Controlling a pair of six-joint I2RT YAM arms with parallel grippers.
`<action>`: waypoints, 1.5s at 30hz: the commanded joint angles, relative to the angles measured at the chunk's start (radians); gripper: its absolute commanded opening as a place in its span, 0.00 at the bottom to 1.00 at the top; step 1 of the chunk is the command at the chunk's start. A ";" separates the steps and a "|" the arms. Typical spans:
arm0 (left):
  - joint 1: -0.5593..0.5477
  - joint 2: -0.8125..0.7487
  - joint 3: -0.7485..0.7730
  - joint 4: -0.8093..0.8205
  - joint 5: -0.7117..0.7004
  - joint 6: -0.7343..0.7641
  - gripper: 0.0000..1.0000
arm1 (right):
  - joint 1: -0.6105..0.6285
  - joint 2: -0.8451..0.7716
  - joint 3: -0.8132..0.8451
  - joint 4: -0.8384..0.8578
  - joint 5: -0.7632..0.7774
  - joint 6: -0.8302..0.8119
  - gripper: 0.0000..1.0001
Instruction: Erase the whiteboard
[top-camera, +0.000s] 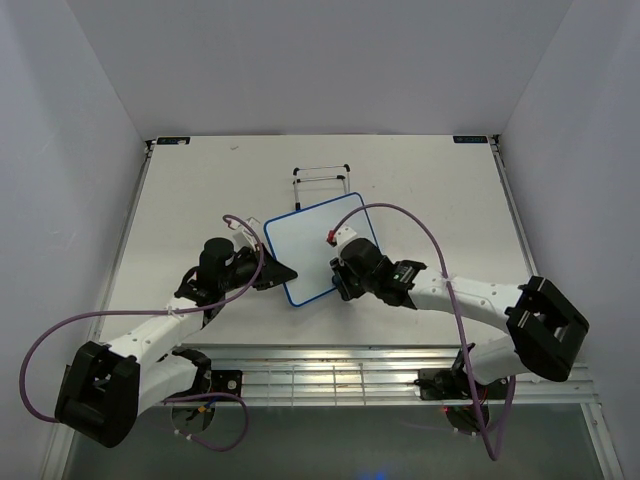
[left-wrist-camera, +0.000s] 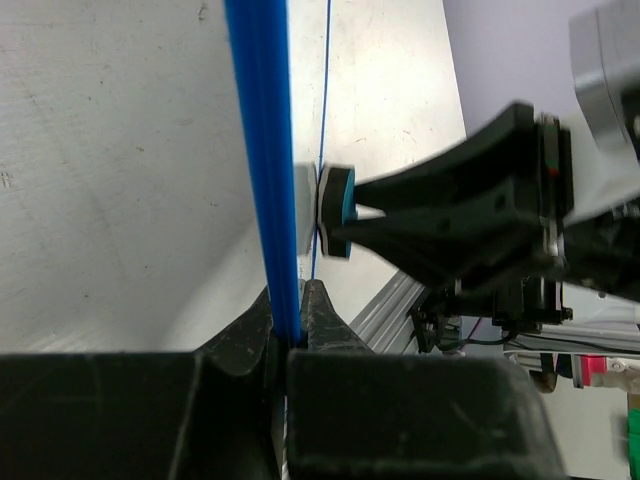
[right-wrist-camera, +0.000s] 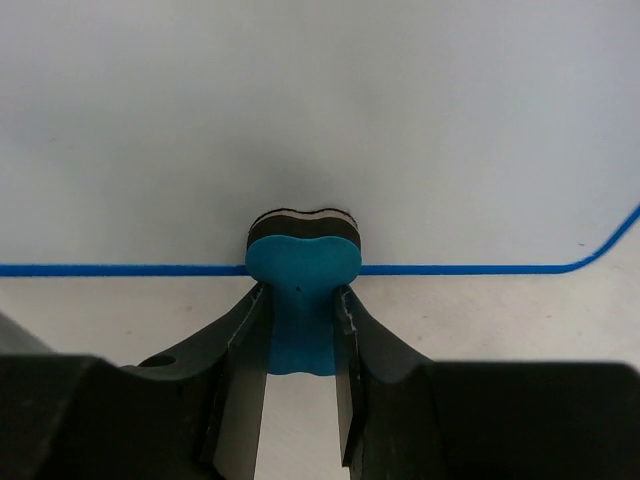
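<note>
The whiteboard (top-camera: 310, 245), white with a thin blue frame, sits tilted in the middle of the table; its face shows no writing. My left gripper (top-camera: 275, 272) is shut on its left frame edge (left-wrist-camera: 268, 180), seen edge-on in the left wrist view. My right gripper (top-camera: 342, 283) is shut on the blue bone-shaped eraser (right-wrist-camera: 303, 290). The eraser's dark felt end presses on the board (right-wrist-camera: 320, 110) near its lower blue frame line. The eraser also shows in the left wrist view (left-wrist-camera: 335, 210), against the board's far side.
The thin silver-grey wire stand (top-camera: 322, 183) stands just behind the board. An aluminium rail (top-camera: 330, 375) runs along the table's near edge. White walls close in the left, back and right sides.
</note>
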 joint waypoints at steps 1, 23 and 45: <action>-0.022 -0.001 0.025 -0.056 0.076 0.002 0.00 | -0.075 0.042 0.001 -0.014 0.047 -0.035 0.08; -0.058 0.033 0.011 0.038 0.117 -0.077 0.00 | 0.131 0.054 0.073 0.379 -0.067 -0.004 0.08; -0.058 0.002 -0.005 0.038 0.197 -0.066 0.00 | -0.304 0.190 -0.008 0.286 -0.180 -0.050 0.08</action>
